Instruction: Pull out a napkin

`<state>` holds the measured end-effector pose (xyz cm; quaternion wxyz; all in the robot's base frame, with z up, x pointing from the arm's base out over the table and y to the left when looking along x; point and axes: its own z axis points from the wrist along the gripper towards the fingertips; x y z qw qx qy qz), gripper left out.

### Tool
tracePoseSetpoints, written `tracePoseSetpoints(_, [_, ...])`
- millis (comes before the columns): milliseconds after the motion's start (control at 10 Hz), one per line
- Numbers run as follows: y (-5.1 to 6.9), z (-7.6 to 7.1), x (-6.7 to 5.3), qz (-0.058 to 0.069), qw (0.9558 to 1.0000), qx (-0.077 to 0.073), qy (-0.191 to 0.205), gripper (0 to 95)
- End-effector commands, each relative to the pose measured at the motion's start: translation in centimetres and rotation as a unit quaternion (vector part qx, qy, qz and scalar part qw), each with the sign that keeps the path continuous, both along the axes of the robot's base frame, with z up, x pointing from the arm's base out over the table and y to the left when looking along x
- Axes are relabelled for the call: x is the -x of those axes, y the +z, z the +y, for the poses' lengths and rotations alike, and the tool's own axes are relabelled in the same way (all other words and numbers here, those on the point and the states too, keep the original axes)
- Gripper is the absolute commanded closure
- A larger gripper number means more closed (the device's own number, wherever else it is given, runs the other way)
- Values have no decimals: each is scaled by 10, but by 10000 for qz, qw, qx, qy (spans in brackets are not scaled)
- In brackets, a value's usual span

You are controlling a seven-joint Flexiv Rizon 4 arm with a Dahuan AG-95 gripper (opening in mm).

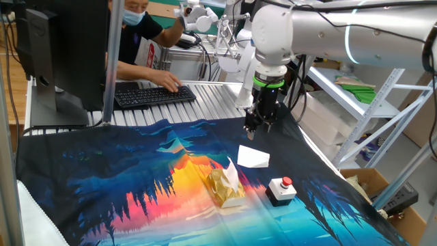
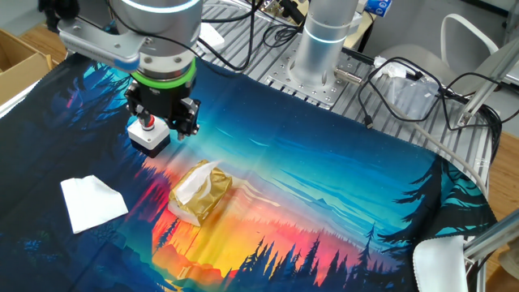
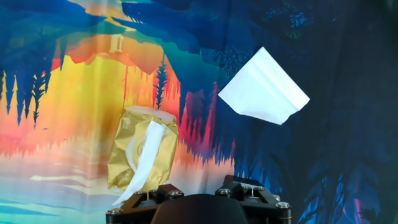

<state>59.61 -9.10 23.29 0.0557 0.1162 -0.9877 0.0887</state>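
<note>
Gripper [image 1: 254, 128]: raised above the cloth, holding nothing; finger spread hard to tell.
Napkin [image 1: 253, 157]: 1 loose white sheet flat on the cloth [image 1: 123, 171], beside the pack.
Gold tissue pack [image 1: 224, 187]: another tissue pokes from its slot.
Grey box with red button [image 1: 280, 190]: near the pack.

The bench [image 1: 205, 102] carries a printed sunset-forest cloth [image 1: 102, 184]. On it lie a gold tissue pack [image 1: 224, 188], a loose white napkin [image 1: 253, 157] nearby, and a grey red-buttoned box [image 1: 280, 190].

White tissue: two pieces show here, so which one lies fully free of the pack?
The folded napkin lying flat on the cloth, apart from the gold pack; the other piece sticks out of the pack's slot.
</note>
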Motion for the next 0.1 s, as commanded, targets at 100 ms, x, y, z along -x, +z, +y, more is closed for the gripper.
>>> tracePoseSetpoints(100, [1, 1, -2, 12, 10000, 28, -2, 380])
